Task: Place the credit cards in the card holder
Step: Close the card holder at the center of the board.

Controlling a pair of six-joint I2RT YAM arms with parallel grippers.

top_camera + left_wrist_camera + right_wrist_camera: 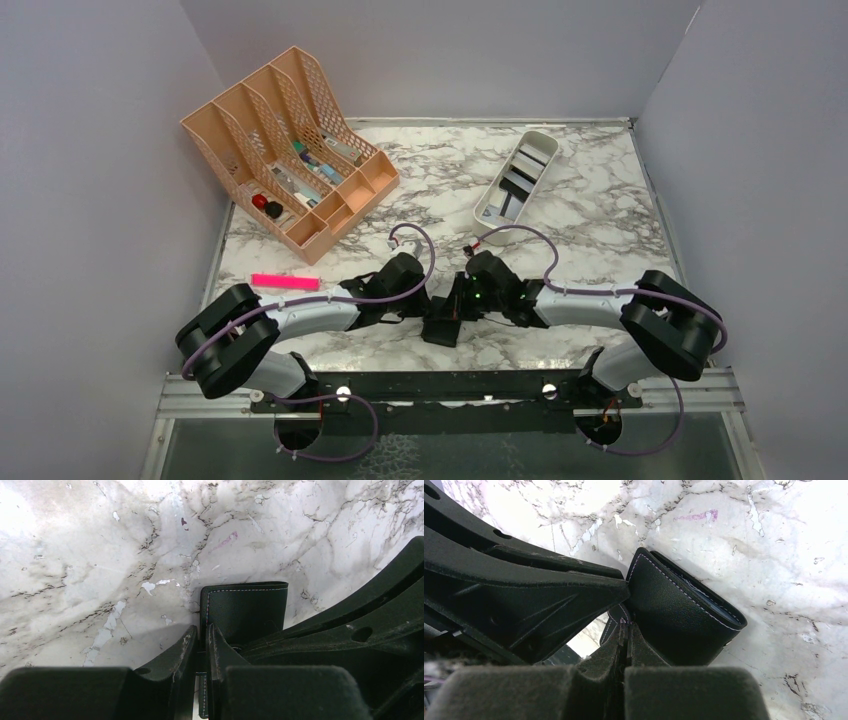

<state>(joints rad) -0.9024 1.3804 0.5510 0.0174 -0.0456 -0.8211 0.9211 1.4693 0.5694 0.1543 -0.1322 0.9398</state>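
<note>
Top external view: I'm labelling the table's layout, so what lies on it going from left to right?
peach desk organizer → black card holder → white tray with credit cards in it

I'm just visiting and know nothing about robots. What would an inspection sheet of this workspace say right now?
Surface: marble-pattern table, with scuffed patches in the wrist views.
Job's things: black stitched card holder at the near middle, between the two arms; credit cards lying in a white tray at the far right.
Clutter: peach desk organizer holding small items, far left; pink marker on the left.
Grippers: left gripper and right gripper are each shut on an edge of the card holder.
Cables: purple cables loop along both arms; no snag seen.
Surroundings: plain grey walls on three sides.
</note>
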